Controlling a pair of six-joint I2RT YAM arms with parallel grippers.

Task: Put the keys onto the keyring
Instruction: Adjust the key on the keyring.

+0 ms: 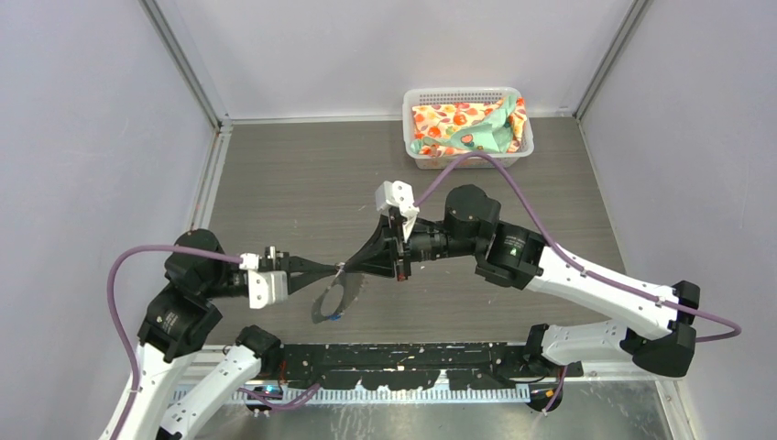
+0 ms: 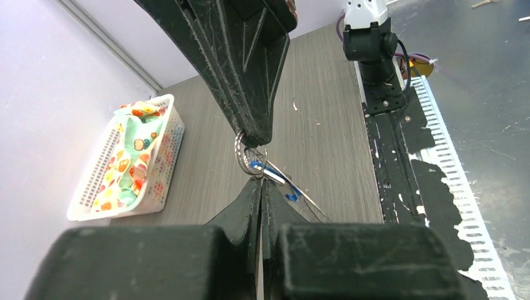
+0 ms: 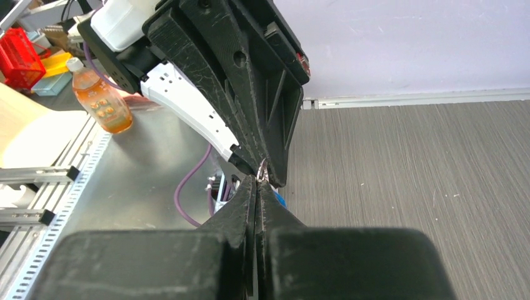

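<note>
My two grippers meet tip to tip above the table's near middle. The left gripper (image 1: 335,269) (image 2: 260,181) is shut, its tips pinching the bottom of a small silver ring (image 2: 244,153). From the opposite side, the right gripper (image 1: 346,269) (image 3: 257,178) is shut on the same ring's top. The keyring (image 1: 332,298), a broad, flat grey loop, hangs below the tips. In the left wrist view it runs off edge-on to the lower right. One blue-headed key (image 2: 267,171) sits at the ring. A second bit of blue (image 2: 291,197) (image 1: 337,316) hangs lower on the loop.
A white plastic basket (image 1: 463,93) (image 2: 156,181) holding patterned cloth (image 1: 467,126) stands at the back right. A black-patched rail (image 1: 412,362) runs along the near edge. Off the table, an orange bottle (image 3: 100,97) and a red crate (image 3: 19,59) show.
</note>
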